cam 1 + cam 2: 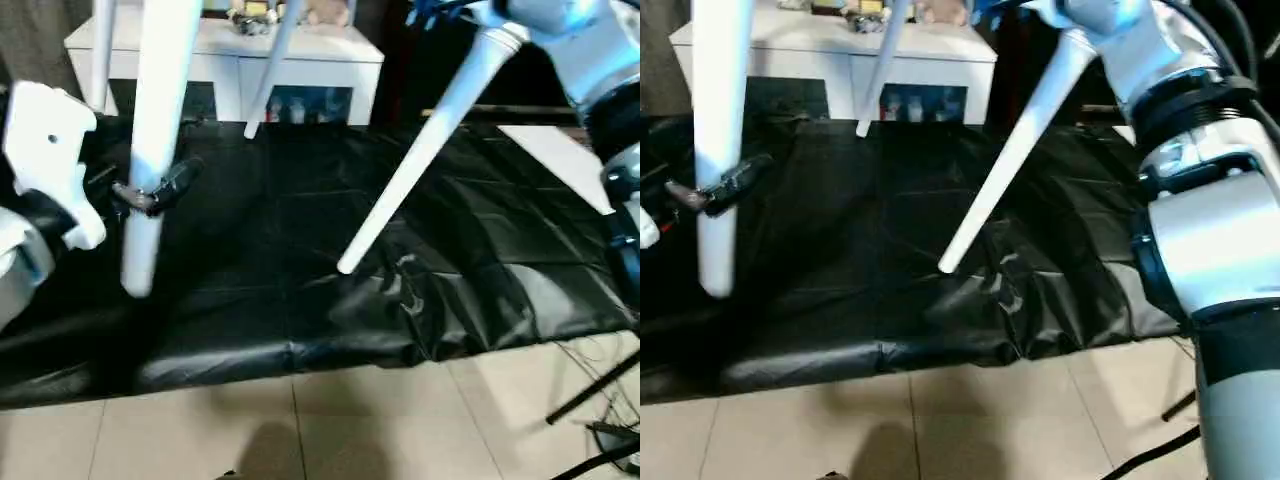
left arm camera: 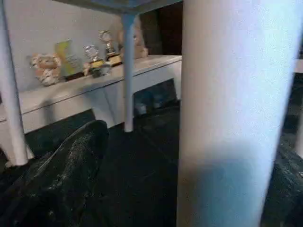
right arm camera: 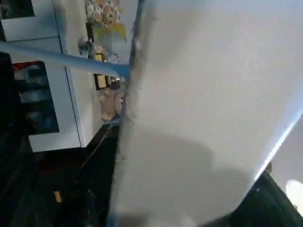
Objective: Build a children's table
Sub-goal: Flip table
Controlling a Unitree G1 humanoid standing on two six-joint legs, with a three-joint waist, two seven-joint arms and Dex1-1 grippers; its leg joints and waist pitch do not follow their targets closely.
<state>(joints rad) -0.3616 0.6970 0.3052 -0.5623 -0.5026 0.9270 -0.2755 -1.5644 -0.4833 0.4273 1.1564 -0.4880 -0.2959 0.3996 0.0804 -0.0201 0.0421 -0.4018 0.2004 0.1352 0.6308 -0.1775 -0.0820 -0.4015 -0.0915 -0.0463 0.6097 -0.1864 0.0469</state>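
Note:
The children's table hangs raised above the black-covered work table (image 1: 300,250), its legs pointing down. The underside of its tabletop (image 2: 118,4) shows in the left wrist view. My left gripper (image 1: 152,192) stands open around the thick near-left leg (image 1: 158,120), with one black finger (image 2: 61,175) on either side and a gap to the leg. My right gripper (image 1: 478,18) is high at the right, shut on the edge of the tabletop. The slanting leg's tip (image 1: 346,264) is close over the black cover. Two more legs (image 1: 272,70) hang at the back.
A white cabinet (image 1: 230,60) with dark glass doors stands behind the work table, with trophies and plush toys (image 2: 47,68) on top. A white sheet (image 1: 560,150) lies at the table's right. Tiled floor (image 1: 300,420) runs along the front edge. Stand legs and cables (image 1: 590,400) are at the lower right.

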